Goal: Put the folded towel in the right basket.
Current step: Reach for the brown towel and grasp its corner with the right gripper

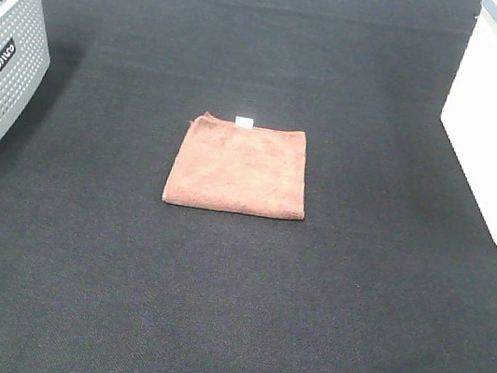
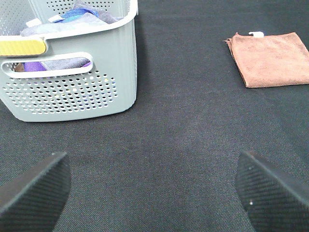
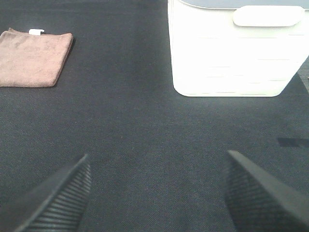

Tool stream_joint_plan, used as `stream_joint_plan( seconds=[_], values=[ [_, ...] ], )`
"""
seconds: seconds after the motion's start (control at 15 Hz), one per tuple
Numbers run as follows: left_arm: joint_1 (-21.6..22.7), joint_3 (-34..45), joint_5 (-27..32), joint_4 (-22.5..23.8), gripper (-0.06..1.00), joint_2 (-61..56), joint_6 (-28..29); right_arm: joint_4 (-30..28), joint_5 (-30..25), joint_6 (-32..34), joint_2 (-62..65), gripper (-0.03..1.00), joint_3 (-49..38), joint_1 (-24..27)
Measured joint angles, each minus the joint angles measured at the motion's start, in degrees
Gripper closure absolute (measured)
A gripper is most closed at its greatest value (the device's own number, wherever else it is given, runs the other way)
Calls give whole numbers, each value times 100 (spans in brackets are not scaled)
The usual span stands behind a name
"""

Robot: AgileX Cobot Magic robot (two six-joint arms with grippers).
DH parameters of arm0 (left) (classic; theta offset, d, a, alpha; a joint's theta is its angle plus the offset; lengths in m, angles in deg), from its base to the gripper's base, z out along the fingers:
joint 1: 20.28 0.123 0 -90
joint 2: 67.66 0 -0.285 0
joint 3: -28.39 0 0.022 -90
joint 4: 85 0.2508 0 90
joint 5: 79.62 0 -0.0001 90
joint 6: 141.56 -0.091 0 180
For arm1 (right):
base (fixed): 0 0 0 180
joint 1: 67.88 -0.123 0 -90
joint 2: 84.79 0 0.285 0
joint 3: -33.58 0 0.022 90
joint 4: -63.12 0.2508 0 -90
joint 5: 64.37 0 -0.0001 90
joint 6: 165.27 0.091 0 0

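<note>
The right claw (image 3: 157, 159) hangs well above a dark, woven worktop (image 3: 145, 121), its two ribbed black fingers (image 3: 63, 193) spread wide with only bare cloth showing between them. Beyond it stands a white basket (image 3: 231, 58) with smooth solid walls, rounded lower corners and a moulded handle (image 3: 268, 16) just under its rim. A brown towel (image 3: 34, 58), folded flat into a neat square, lies on the worktop well apart from the basket, with a small white tag (image 3: 36, 32) poking out at its far edge. The claw touches neither the towel nor the basket.
</note>
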Motion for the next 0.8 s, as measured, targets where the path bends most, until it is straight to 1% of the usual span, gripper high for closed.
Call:
stream_joint_plan(
  seconds=[0.8],
  values=[
    [0,0,0,0,7,0,0,0,0,0,0,26,0,0]
  ],
)
